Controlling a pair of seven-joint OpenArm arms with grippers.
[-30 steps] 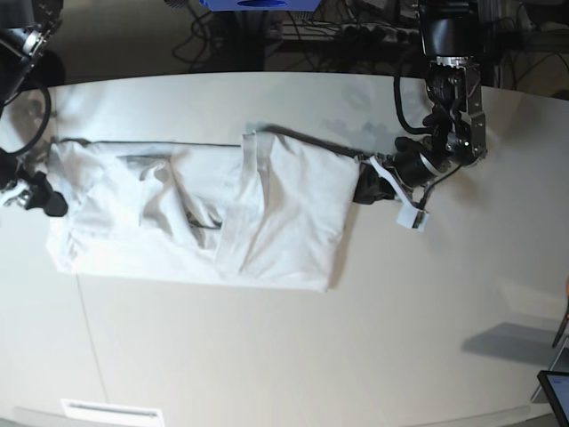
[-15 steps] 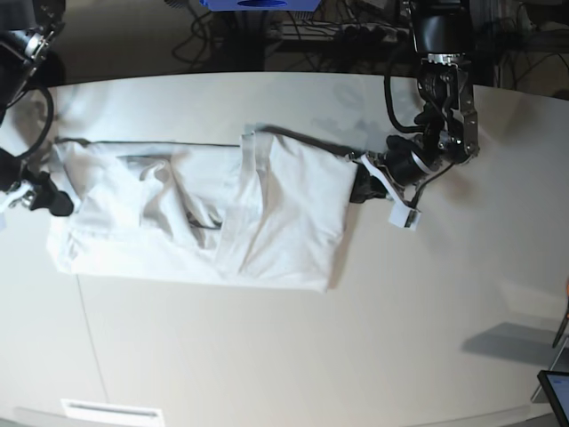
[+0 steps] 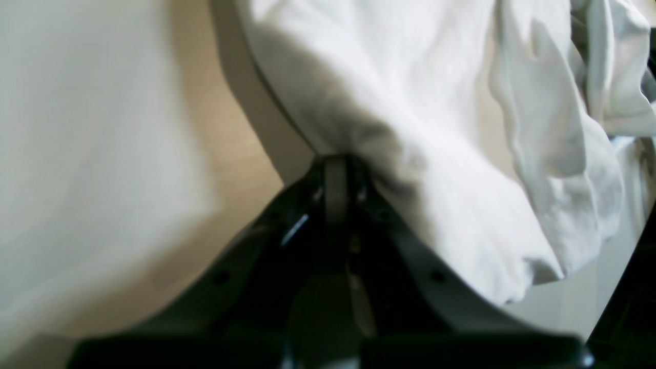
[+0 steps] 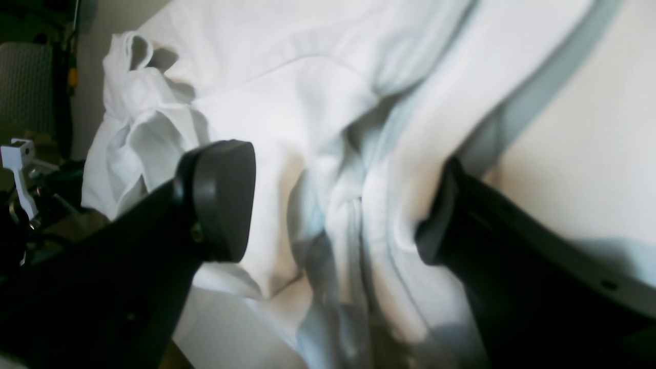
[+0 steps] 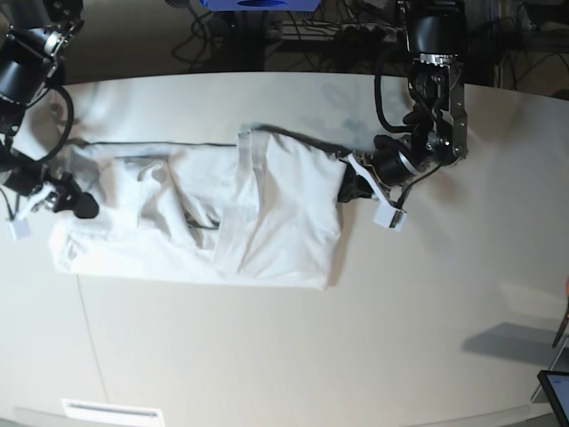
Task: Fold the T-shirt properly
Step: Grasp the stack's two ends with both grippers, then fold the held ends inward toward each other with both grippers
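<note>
Overhead, the white T-shirt (image 5: 204, 218) lies spread lengthwise across a pale, smooth tabletop (image 5: 293, 356), with dark cables (image 5: 222, 40) trailing over the floor beyond the table's far edge. At the shirt's one end the left gripper (image 5: 348, 189) pinches the fabric's edge, jaws closed on the cloth in the left wrist view. At the other end the right gripper (image 4: 333, 205) stands wide apart, its fingers (image 4: 223, 197) straddling bunched folds.

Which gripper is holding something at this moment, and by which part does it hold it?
The left gripper is shut on the T-shirt, pinching its edge. The right gripper is open, fingers either side of bunched cloth.
</note>
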